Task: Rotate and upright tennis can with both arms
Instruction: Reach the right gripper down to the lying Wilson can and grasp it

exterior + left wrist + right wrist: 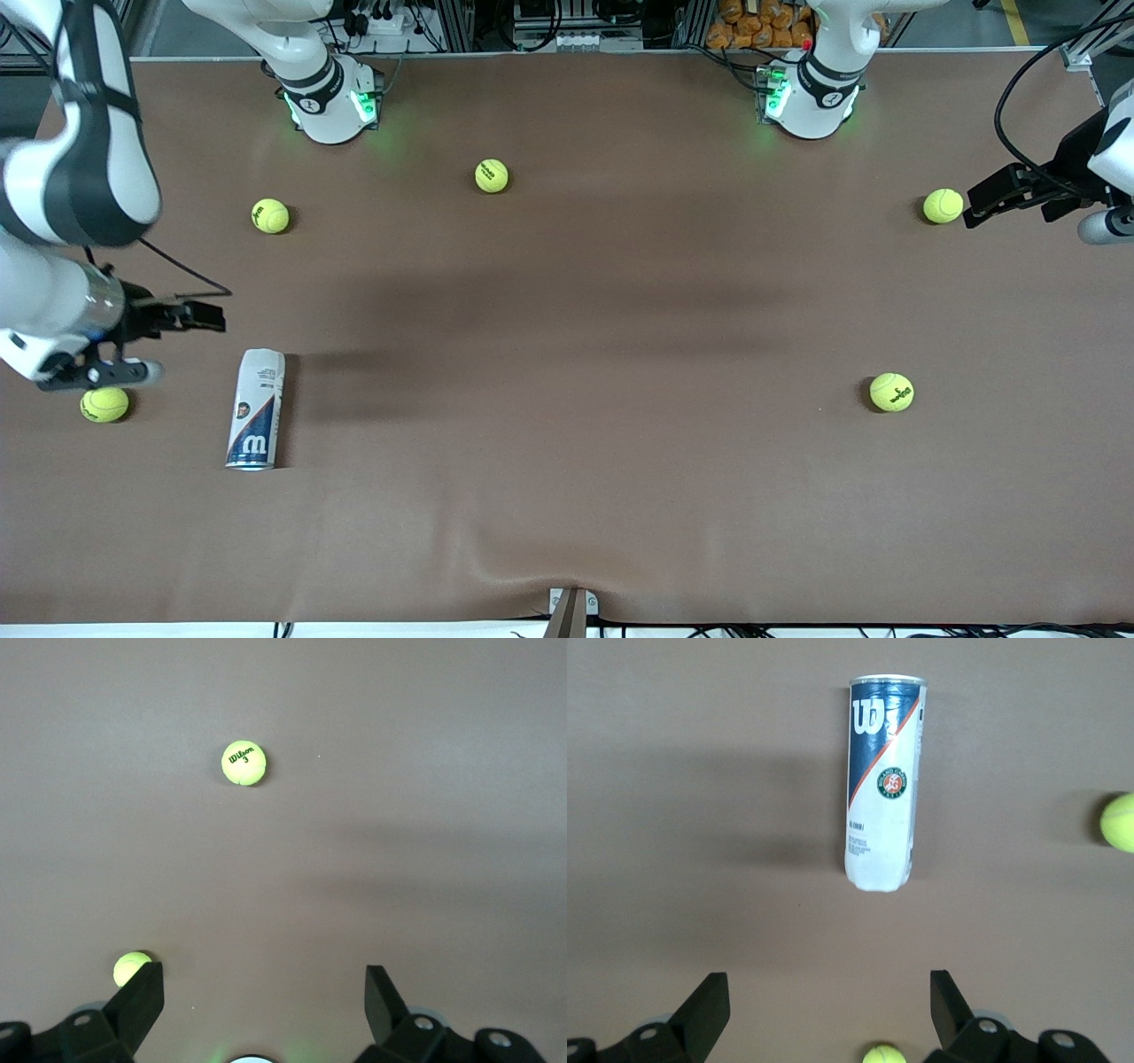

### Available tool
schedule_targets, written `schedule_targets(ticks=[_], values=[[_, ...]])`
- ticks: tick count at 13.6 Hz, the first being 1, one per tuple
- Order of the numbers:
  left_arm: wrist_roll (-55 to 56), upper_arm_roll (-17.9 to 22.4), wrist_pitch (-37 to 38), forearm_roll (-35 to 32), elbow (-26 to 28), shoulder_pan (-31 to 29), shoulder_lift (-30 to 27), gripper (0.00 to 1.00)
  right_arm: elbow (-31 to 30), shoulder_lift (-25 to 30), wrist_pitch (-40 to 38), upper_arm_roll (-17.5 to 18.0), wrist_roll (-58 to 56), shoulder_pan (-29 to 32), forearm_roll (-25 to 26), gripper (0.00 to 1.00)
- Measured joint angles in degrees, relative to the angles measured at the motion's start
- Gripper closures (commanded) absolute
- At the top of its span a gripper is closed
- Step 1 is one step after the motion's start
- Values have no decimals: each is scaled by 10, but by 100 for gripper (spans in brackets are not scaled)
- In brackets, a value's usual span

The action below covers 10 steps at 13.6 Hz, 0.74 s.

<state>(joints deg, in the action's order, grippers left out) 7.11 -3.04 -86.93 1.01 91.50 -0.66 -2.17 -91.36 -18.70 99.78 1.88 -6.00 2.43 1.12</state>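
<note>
From the high camera across the table, the tennis can [256, 408] is lying flat on the brown table [576, 354], toward the right arm's end, its dark blue end pointing at that camera. The right gripper [199, 315] is hanging in the air just beside the can's pale end, touching nothing, and a tennis ball [104, 404] is sitting below the wrist. The left gripper [983, 202] is waiting at the other end of the table, hovering close to another ball [943, 206], well apart from the can.

Through the left wrist camera, the left gripper [264, 990] is showing its two black fingers [142, 997] spread wide with only bare table between them. One ball [132, 968] is lying right beside a fingertip, and a second ball [243, 763] is lying farther out ahead.

Through the right wrist camera, the right gripper [830, 997] is also spread wide and holding nothing. The can [882, 784] is lying ahead of the open fingers [707, 1001], lengthwise, pale end closest to them, blue end away. A ball [883, 1053] is peeking out between the fingers.
</note>
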Motion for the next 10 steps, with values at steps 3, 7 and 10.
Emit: schedule_targets(ticks=[3, 7, 10], values=[[0, -2, 0, 0, 0, 1, 0, 0, 12, -58, 17, -2, -1, 1, 1, 0], [0, -2, 0, 0, 0, 1, 0, 0, 38, -130, 77, -3, -29, 15, 1, 0], [0, -2, 0, 0, 1, 1, 0, 0, 40, -165, 114, -4, -61, 26, 1, 0]])
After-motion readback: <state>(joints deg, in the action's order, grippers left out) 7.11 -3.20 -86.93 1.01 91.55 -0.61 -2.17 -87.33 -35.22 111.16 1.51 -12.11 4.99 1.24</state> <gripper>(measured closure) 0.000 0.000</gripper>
